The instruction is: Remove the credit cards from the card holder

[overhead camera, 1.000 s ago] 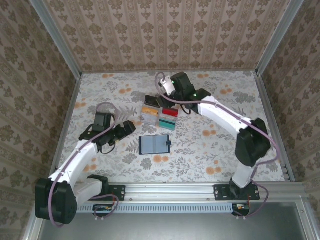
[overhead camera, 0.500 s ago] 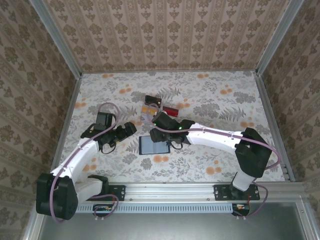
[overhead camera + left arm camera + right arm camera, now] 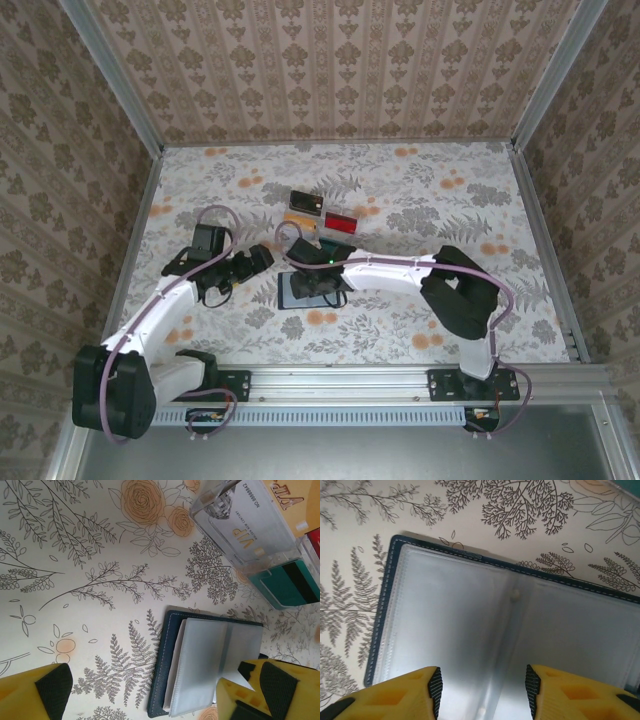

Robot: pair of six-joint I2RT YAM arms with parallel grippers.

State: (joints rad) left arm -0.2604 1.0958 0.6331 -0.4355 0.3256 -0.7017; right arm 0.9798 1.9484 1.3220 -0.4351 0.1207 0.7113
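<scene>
Just beyond the card holder [image 3: 470,620], credit cards [image 3: 340,223] in clear plastic boxes; right pincer [image 3: 481,690] overhead.

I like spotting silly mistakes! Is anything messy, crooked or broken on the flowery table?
Nothing looks broken or spilled. The card holder lies open and flat on the table, and its clear pockets look empty. The credit cards lie beyond it in clear plastic boxes at about the same angle, tidy and not odd.

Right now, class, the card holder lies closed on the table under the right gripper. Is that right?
No. The card holder lies open, not closed, under the right gripper, its greyish pockets facing up; the right wrist view shows it.
</scene>
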